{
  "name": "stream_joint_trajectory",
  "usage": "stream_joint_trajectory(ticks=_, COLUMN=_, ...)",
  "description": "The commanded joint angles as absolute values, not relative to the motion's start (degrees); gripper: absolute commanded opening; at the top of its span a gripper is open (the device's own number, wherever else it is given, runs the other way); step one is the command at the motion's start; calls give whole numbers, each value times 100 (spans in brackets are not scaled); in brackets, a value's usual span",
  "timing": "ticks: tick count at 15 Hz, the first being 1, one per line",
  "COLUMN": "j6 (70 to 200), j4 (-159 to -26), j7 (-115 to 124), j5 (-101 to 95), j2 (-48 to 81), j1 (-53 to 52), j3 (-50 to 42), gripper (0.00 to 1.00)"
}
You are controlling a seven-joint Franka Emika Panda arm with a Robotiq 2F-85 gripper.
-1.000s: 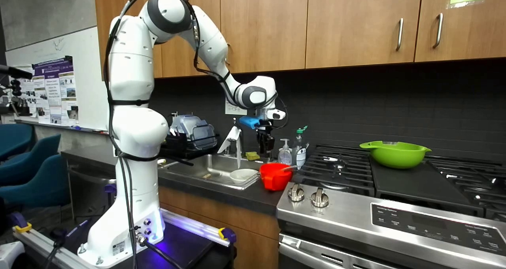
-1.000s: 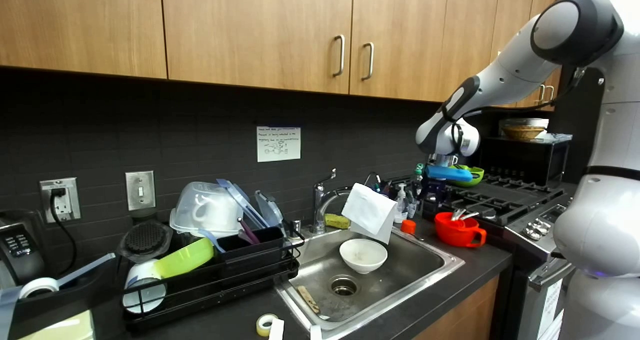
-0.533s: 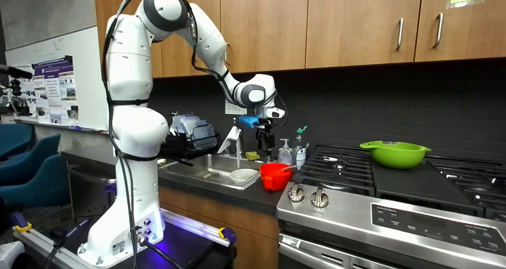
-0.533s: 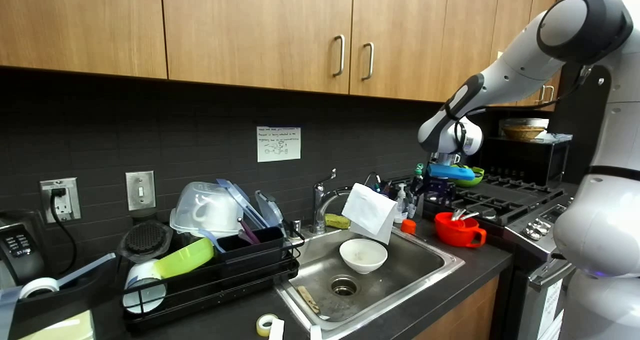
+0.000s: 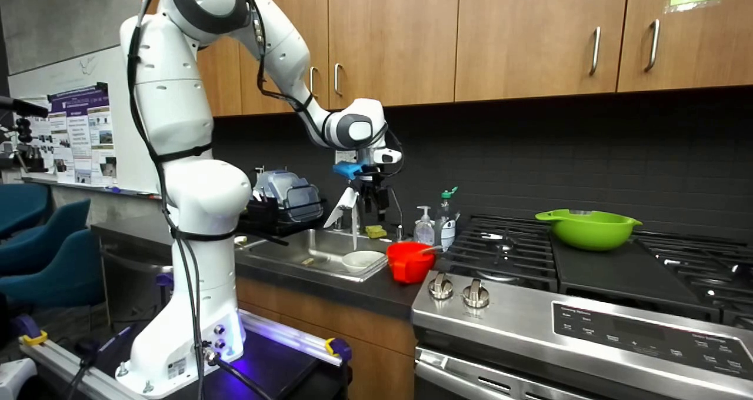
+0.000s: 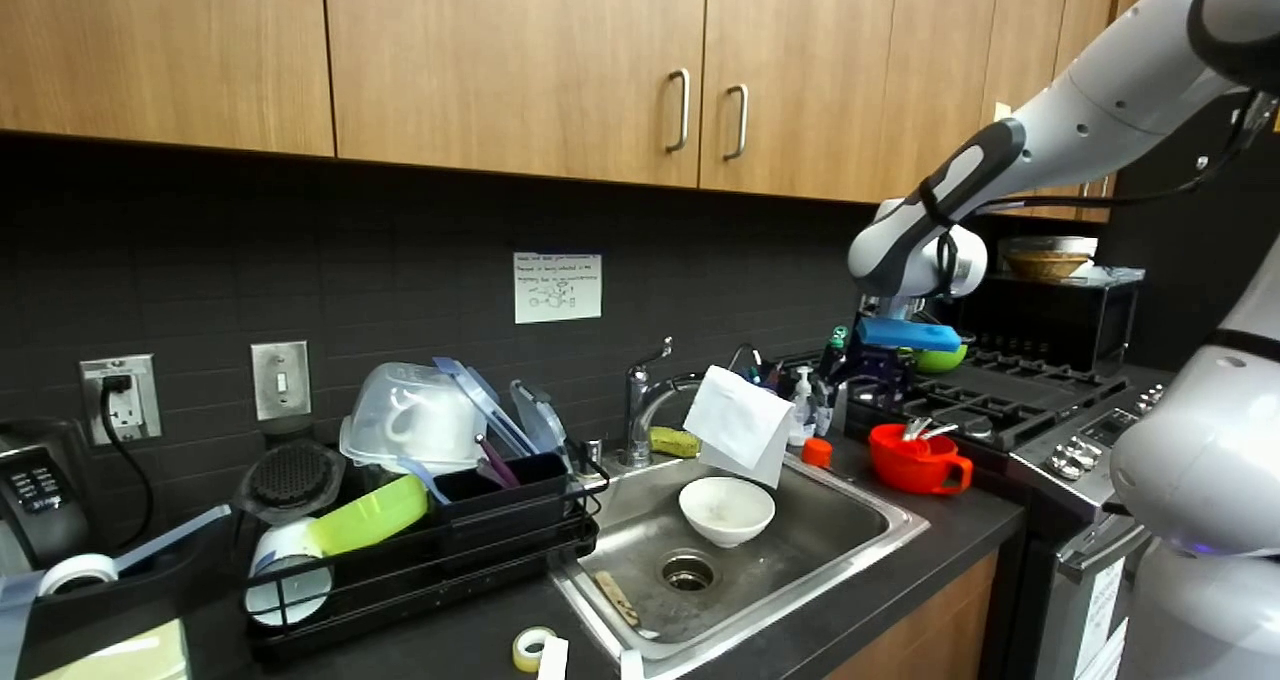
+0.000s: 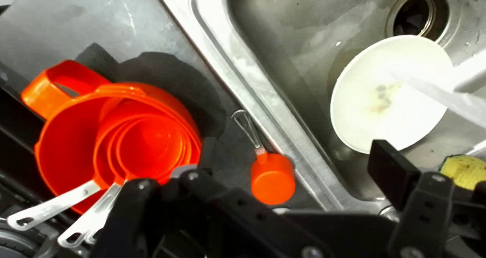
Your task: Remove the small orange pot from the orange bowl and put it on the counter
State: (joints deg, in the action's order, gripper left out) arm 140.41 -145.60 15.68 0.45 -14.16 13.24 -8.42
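Observation:
The small orange pot [image 7: 272, 178], a cup with a clear handle, lies bottom up on the dark counter [image 7: 125, 26] beside the sink rim. It also shows in an exterior view [image 6: 816, 452]. The orange bowl [image 7: 66, 148] stands on the counter near the stove, holding several nested orange cups with clear handles; it shows in both exterior views [image 5: 406, 265] [image 6: 915, 472]. My gripper [image 7: 296, 155] is open and empty, above the counter and sink edge, fingers wide on either side of the small pot and apart from it. In an exterior view the gripper [image 5: 375, 209] hangs well above the counter.
The sink [image 6: 820, 530] holds a white bowl [image 7: 387, 98]. The faucet [image 6: 640, 410] and soap bottles [image 5: 423, 229] stand behind. A yellow sponge [image 7: 465, 170] lies by the sink. The stove [image 5: 500, 241] carries a green bowl [image 5: 594, 229]. A dish rack [image 6: 430, 550] stands beside the sink.
My arm has drawn back toward its base, and the gripper has moved back and slightly up, farther from the counter. The small orange pot and the orange bowl have stayed in place.

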Motion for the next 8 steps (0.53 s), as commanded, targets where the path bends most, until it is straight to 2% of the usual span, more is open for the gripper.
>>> stream_joint_trajectory(ticks=1, j6=14059, j4=-15383, j7=2100, j5=-240, j2=-2382, j1=1329, j3=-481, gripper=100)
stream_joint_trajectory(ticks=7, j6=13893, j4=-16277, j7=2547, j5=-344, j2=-3596, j1=1403, j3=156, gripper=100)
stream_joint_trajectory(ticks=8, j6=13734, j4=-15953, j7=2565, j5=-324, j2=-3450, j1=1387, j3=236, gripper=100)
